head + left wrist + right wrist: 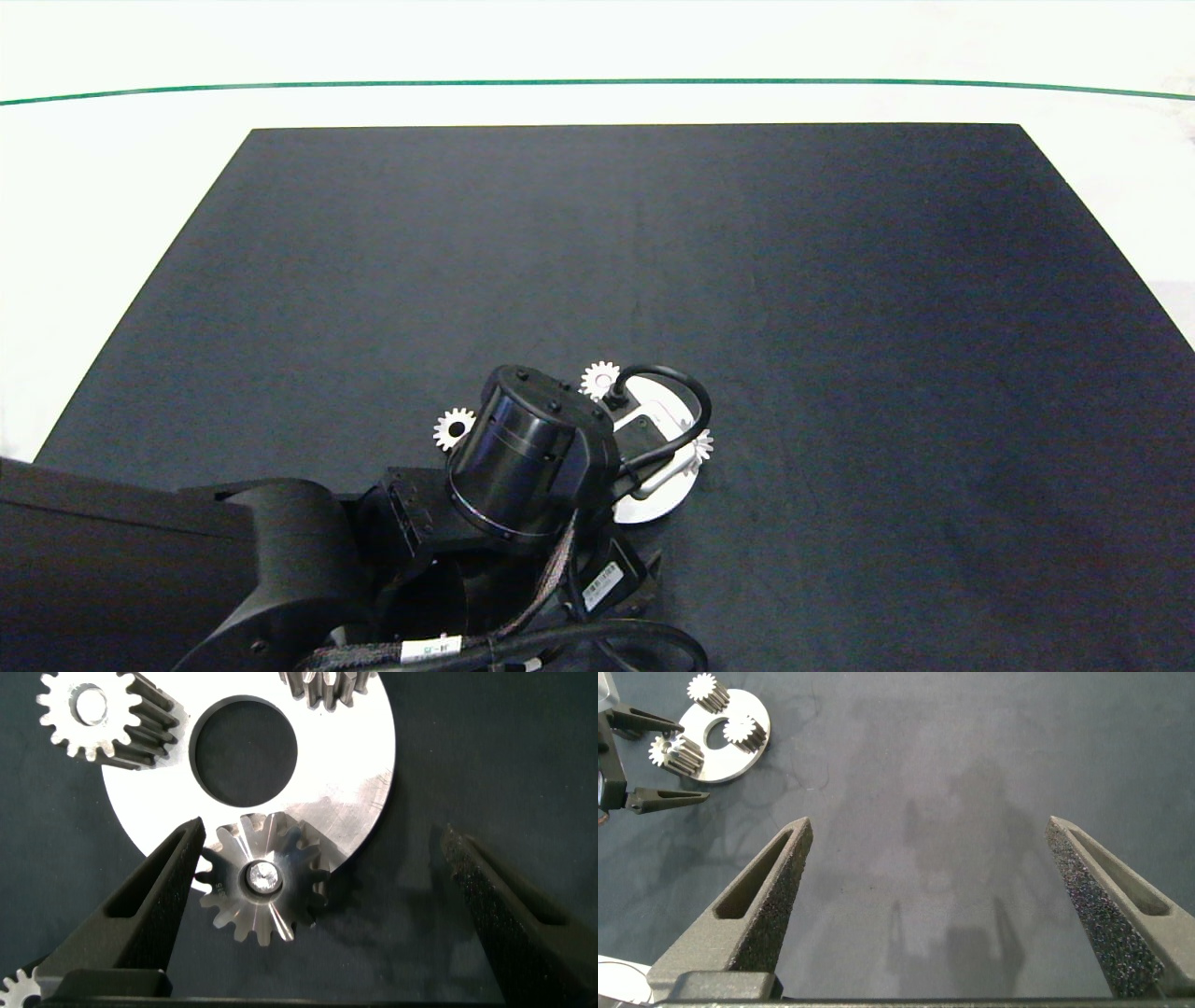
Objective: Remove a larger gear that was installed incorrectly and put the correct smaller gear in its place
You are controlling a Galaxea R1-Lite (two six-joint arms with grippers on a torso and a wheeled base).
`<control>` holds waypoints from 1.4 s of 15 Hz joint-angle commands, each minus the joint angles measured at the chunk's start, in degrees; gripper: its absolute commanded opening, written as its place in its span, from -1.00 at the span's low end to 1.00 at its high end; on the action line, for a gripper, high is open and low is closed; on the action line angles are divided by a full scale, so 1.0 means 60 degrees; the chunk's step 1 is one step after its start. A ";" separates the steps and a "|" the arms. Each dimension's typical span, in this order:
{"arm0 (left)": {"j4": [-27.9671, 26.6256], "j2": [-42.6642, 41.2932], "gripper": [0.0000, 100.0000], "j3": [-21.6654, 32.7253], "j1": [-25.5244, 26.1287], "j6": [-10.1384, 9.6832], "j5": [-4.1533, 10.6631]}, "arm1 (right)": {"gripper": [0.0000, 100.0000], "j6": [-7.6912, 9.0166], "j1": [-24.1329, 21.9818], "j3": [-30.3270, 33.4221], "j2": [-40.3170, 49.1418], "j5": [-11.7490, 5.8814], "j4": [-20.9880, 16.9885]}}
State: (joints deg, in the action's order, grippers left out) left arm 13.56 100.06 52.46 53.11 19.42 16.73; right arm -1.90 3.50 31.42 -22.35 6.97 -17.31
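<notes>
Grey fingers of the left gripper (322, 873) stand wide apart and hold nothing, straddling the larger gear (262, 879), one finger touching or nearly touching its teeth, the other well clear; that star-toothed gear sits on a silver disc (360, 775) with a round centre hole, overhanging the disc's edge; a straight-toothed gear (93, 714), possibly the smaller gear, rests at the disc's rim, another gear (327, 686) at the far rim. Closing well likely means centring first, so both fingers meet the teeth together and lift straight up. Dark mat (840, 327) lies open all round the disc; the right gripper (924, 905), spread wide and empty, hovers over bare mat, well apart.
</notes>
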 commanded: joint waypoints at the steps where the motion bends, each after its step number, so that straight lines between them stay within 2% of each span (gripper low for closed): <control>1: 0.0026 0.0052 1.00 0.0002 -0.0239 0.0030 0.0010 | 1.00 -0.0005 0.0003 0.0008 0.0004 0.0010 -0.0015; 8: -0.0033 0.0022 0.72 0.0017 -0.0386 0.0118 0.0010 | 1.00 -0.0005 0.0003 0.0008 -0.0011 0.0024 -0.0015; 21: -0.0077 0.0125 0.21 0.0178 -0.0400 -0.0014 0.0010 | 1.00 0.0009 0.0003 0.0008 -0.0055 0.0024 -0.0015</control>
State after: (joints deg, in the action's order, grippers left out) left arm 13.01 100.66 53.55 50.80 19.26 16.70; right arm -1.89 3.50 31.45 -22.67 7.07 -17.30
